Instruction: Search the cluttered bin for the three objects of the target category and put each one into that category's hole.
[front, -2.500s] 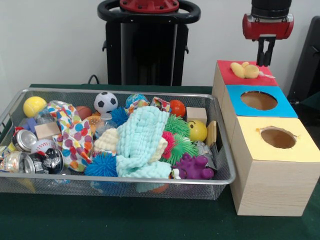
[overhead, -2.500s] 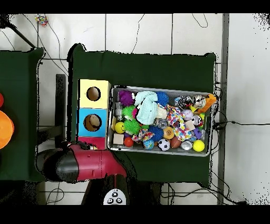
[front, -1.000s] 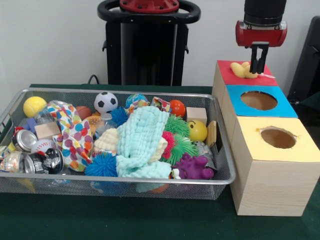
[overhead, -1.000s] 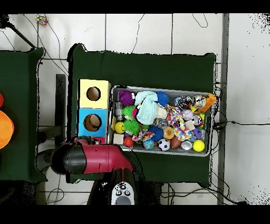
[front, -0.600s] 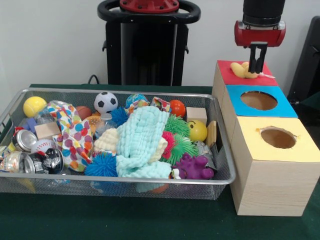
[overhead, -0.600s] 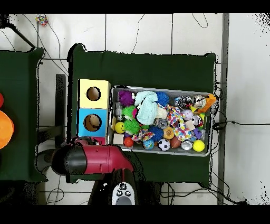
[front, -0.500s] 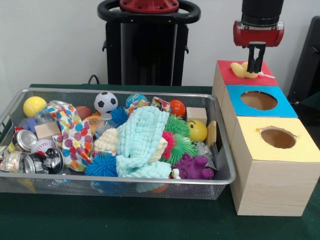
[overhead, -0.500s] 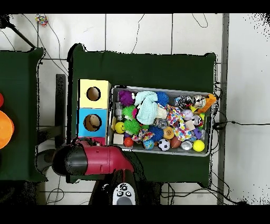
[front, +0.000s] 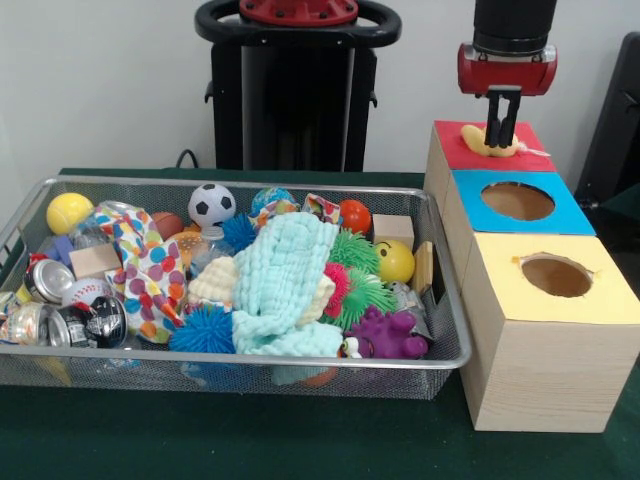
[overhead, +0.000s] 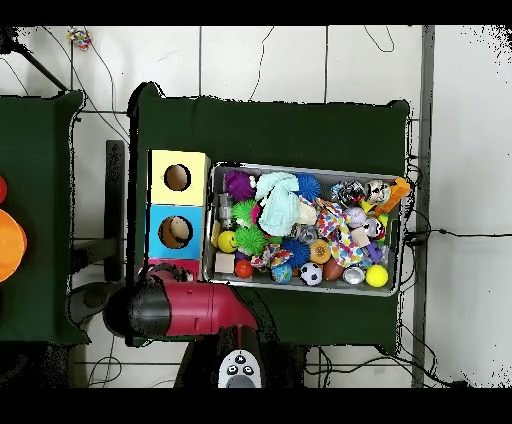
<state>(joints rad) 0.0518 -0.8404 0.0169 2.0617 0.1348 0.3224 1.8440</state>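
Note:
The wire mesh bin (front: 228, 181) holds balls, spiky balls, cans and a mint cloth (front: 283, 280); it also shows in the overhead view (overhead: 300, 167). A pale yellow plush with orange parts (front: 478, 140) lies on the red surround (front: 452, 152) of the far wooden box and hides its hole. My gripper (front: 498, 128) hangs straight down over the plush, jaws close together, tips at or just above it and not holding it. In the overhead view the arm (overhead: 180, 308) hides the gripper and most of the red box (overhead: 172, 265). No teddy bear shows.
The blue-surround hole (front: 517, 200) and the yellow-surround hole (front: 556, 275) are on boxes right of the bin, nearer the camera. The robot's black pedestal (front: 295, 90) stands behind the bin. A purple toy (front: 385, 335) lies at the bin's front right corner.
My gripper has moved slightly left above the red box to directly over the yellow plush. The plush has stayed where it lay. The bin's contents are unchanged.

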